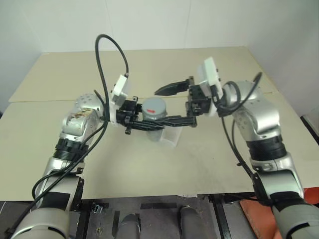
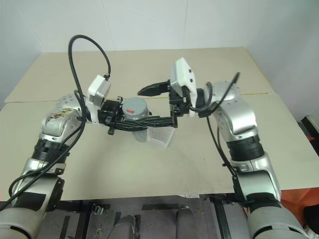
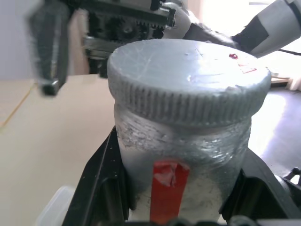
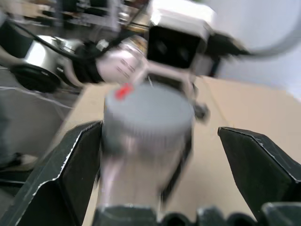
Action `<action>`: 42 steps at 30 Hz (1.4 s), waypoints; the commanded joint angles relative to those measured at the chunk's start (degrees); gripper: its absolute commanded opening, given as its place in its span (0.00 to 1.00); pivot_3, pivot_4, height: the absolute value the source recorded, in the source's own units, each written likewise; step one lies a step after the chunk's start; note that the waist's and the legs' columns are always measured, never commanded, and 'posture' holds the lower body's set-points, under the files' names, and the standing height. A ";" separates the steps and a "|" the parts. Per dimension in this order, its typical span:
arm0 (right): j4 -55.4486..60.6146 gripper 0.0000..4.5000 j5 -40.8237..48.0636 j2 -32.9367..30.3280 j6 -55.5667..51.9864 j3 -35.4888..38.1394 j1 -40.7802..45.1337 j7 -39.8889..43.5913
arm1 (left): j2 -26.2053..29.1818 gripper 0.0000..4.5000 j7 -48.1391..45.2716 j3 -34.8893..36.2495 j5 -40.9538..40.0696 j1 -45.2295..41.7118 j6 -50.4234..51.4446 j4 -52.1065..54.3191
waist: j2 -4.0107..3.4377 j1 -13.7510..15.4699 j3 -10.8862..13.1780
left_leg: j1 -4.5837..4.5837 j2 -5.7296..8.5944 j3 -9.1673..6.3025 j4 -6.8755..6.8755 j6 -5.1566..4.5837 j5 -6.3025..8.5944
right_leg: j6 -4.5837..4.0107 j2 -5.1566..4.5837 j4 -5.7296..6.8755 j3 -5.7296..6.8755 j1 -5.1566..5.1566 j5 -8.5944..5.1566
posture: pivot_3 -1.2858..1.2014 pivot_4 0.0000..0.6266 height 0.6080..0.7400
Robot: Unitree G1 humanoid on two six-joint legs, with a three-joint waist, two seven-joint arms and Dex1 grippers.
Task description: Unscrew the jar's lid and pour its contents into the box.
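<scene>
The left pincer (image 1: 142, 122) pinches the lidded jar (image 3: 183, 174) above the box (image 1: 172, 135); the right pincer (image 1: 167, 104) is spread.

Left claw (image 1: 142, 122) clamped, right claw (image 1: 167, 104) agape.

The left gripper (image 3: 176, 197) clamps the jar (image 3: 183, 160) between its two fingers. The lid (image 3: 188, 80) sits screwed on, above the fingers. The right gripper's finger (image 3: 49, 47) hangs beyond the lid, apart from it.
</scene>
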State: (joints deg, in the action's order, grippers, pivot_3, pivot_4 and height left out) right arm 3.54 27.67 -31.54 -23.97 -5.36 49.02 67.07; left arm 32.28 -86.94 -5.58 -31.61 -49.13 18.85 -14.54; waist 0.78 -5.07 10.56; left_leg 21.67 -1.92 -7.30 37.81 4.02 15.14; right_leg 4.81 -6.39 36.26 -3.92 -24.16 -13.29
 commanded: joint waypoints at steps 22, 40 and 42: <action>21.54 1.00 -1.48 6.95 -23.07 -5.05 1.99 -33.84 | -4.87 0.43 -0.24 1.65 4.65 -4.33 -4.92 -6.27 | -0.01 -0.48 0.00 | -0.08 0.00 -0.01 0.00 -0.21 0.11 | -0.03 0.01 -0.03 -0.02 0.00 0.00 | 0.52 0.24 1.00; 13.00 1.00 0.32 0.31 -18.83 3.03 1.32 -25.71 | -2.34 0.43 -0.85 3.35 4.24 -2.58 -4.97 -4.87 | -0.01 -0.47 0.00 | -0.07 0.00 -0.01 0.00 -0.21 0.11 | -0.02 0.01 -0.02 -0.02 0.00 0.00 | 0.52 0.24 1.00; 11.75 1.00 0.72 -1.36 -18.11 4.14 0.77 -24.55 | -1.96 0.43 -0.81 3.63 4.19 -2.33 -4.84 -4.65 | -0.01 -0.47 0.00 | -0.07 0.00 -0.01 0.00 -0.22 0.12 | -0.02 0.01 -0.04 -0.02 0.00 0.00 | 0.52 0.24 1.00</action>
State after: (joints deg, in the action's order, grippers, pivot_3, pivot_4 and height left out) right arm 17.87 29.86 -30.90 -43.95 -7.51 49.82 43.65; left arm 29.33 -86.12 -2.99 -26.43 -51.72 14.91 -21.79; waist 0.77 -5.54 10.56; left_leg 21.60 -1.92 -7.30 37.81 3.80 15.26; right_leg 4.79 -6.38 36.22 -3.95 -24.15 -13.29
